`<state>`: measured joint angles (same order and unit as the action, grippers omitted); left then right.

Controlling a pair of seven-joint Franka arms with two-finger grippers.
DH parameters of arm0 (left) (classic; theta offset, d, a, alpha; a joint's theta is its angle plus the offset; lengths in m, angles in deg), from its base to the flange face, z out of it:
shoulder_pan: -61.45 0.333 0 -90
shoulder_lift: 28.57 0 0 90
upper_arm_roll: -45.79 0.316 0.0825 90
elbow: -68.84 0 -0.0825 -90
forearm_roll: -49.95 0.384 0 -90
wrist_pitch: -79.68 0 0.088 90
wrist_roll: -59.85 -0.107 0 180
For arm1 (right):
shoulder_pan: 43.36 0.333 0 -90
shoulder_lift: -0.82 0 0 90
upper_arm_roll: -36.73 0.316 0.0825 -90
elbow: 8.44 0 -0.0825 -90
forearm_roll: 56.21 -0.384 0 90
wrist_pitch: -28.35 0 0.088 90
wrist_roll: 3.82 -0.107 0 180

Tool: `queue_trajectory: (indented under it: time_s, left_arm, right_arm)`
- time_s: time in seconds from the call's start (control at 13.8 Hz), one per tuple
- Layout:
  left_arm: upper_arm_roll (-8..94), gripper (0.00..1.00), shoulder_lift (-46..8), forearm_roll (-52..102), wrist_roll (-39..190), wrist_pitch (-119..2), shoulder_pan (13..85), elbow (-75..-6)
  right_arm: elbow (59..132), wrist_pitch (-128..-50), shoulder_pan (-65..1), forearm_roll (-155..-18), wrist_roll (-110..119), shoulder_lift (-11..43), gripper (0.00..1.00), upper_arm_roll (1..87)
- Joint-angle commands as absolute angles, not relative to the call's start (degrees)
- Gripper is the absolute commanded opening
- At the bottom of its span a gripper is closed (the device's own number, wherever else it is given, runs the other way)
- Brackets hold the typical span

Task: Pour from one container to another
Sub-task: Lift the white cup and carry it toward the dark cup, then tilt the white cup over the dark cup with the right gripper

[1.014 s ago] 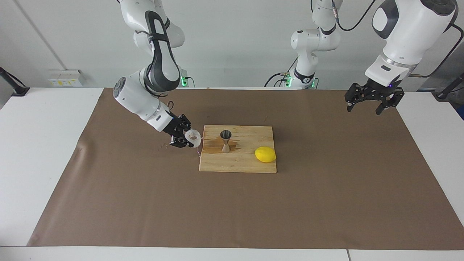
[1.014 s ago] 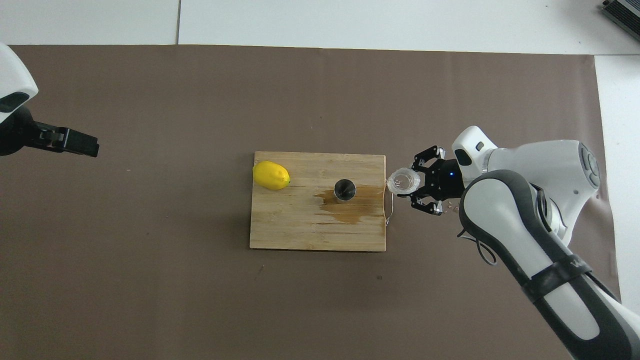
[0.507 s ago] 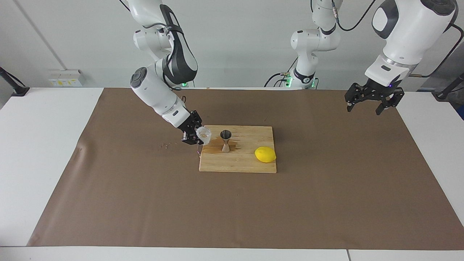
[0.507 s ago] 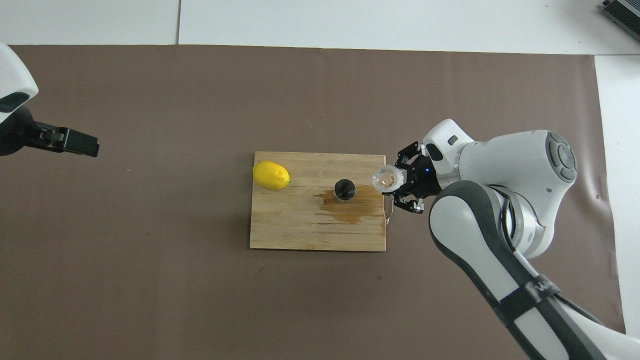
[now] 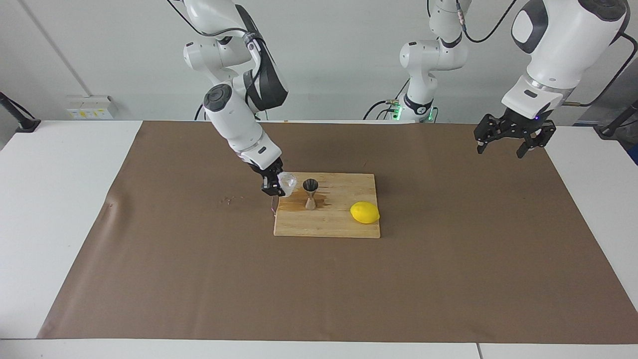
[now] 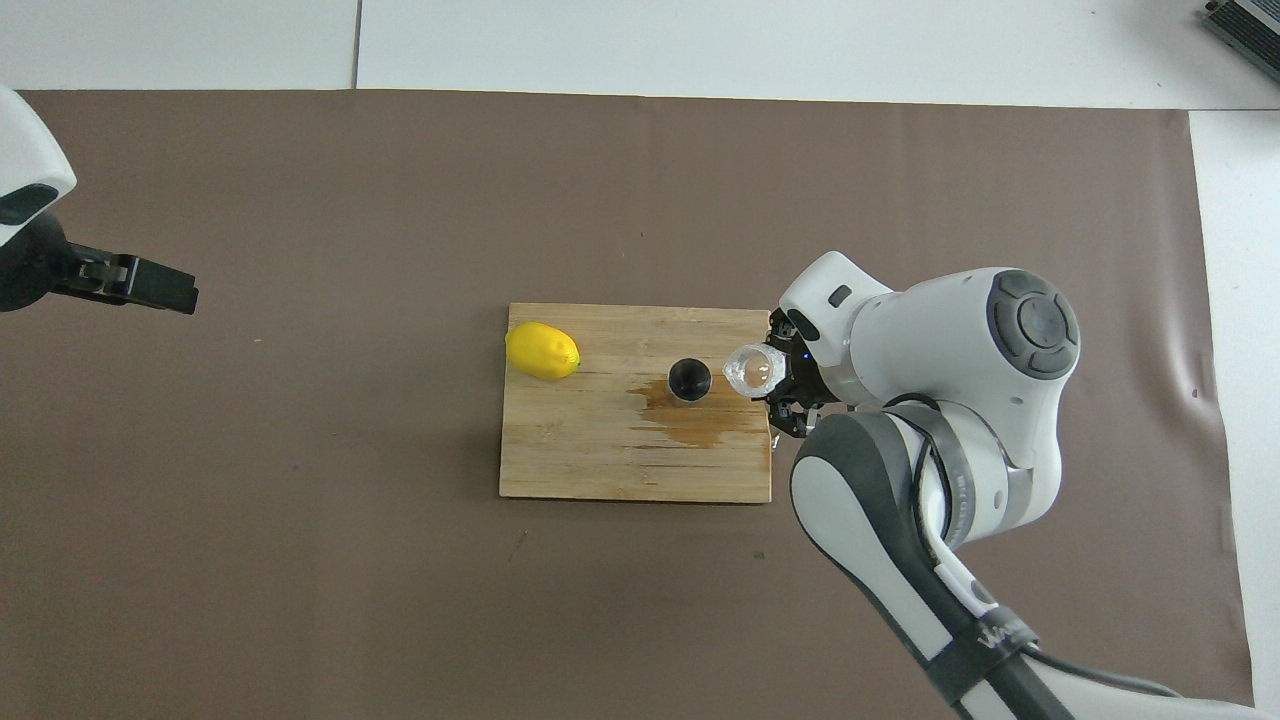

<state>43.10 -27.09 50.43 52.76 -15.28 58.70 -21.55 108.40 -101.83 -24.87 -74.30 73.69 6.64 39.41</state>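
Observation:
My right gripper (image 5: pixel 277 186) (image 6: pixel 772 380) is shut on the small clear ribbed cup (image 5: pixel 287 183) (image 6: pixel 752 369). It holds the cup tilted just above the wooden board's (image 5: pixel 344 227) (image 6: pixel 600 470) edge at the right arm's end, close beside the jigger. The steel hourglass jigger (image 5: pixel 310 193) (image 6: pixel 690 378) stands upright on the board in a wet brown stain (image 6: pixel 700 425). The cup's mouth faces the jigger, a short gap apart. My left gripper (image 5: pixel 511 142) (image 6: pixel 150 287) waits open and empty, high over the table's left-arm end.
A yellow lemon (image 5: pixel 365 213) (image 6: pixel 542 351) lies on the board toward the left arm's end. Brown paper (image 5: pixel 199 279) covers the table. A few drops (image 5: pixel 229 200) lie on the paper beside the board, toward the right arm's end.
My right gripper has carried the cup from beside the board to over its edge, closer to the jigger, and turned it. The left arm has not moved.

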Motion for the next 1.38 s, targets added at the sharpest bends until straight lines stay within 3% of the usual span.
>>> queue_trajectory:
  time_s: [0.0,1.3]
  left_arm:
    - [42.89,1.00,-28.57,49.87,53.17,-15.68,59.07,-23.01]
    - [42.89,1.00,-28.57,49.87,53.17,-15.68,59.07,-23.01]
  right_arm:
    - [106.79,-101.73,-23.24,-71.08,69.84,7.15,0.23,39.54]
    - [100.20,-96.90,-16.38,-44.62,55.07,9.70,0.23,39.71]
